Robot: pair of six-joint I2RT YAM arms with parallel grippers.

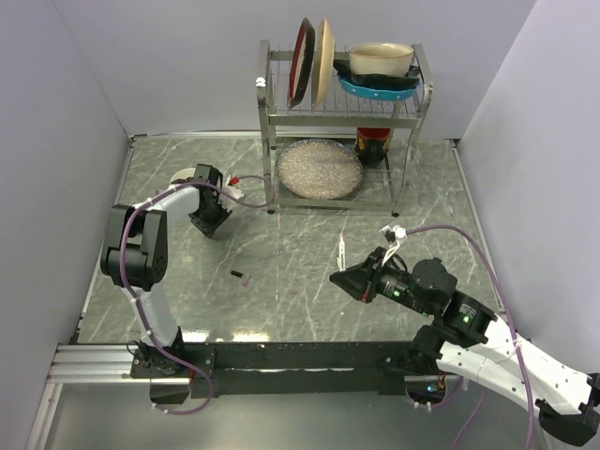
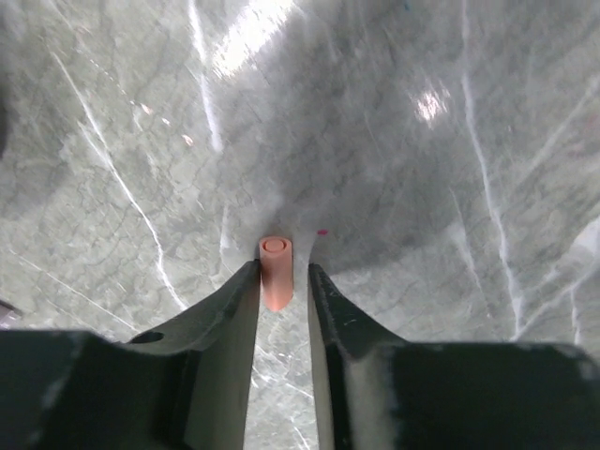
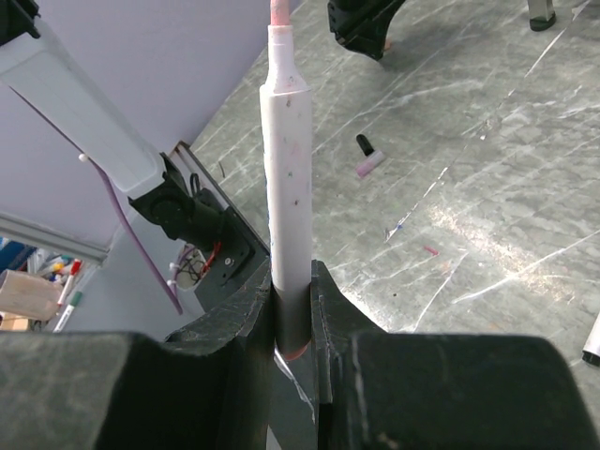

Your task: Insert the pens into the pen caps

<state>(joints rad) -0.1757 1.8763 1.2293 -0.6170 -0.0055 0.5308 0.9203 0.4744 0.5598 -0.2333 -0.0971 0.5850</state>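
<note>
Holding pen (image 3: 289, 169) upright, tip up, in clamped right pincer (image 3: 292, 281), leaving tip free for capping; left pincer (image 2: 283, 270) straddles pink cap (image 2: 276, 274) to pick it up; we cannot tell if squeezed yet.

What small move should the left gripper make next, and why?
Probably close the left gripper on the small pink tube. It sits between the fingers, yet a thin gap shows on one side, so it seems not clamped. The right gripper holds a pen, ready.

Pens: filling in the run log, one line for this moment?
left gripper: open around pink cap | right gripper: clamped on white pen | pen tip: bare
</note>
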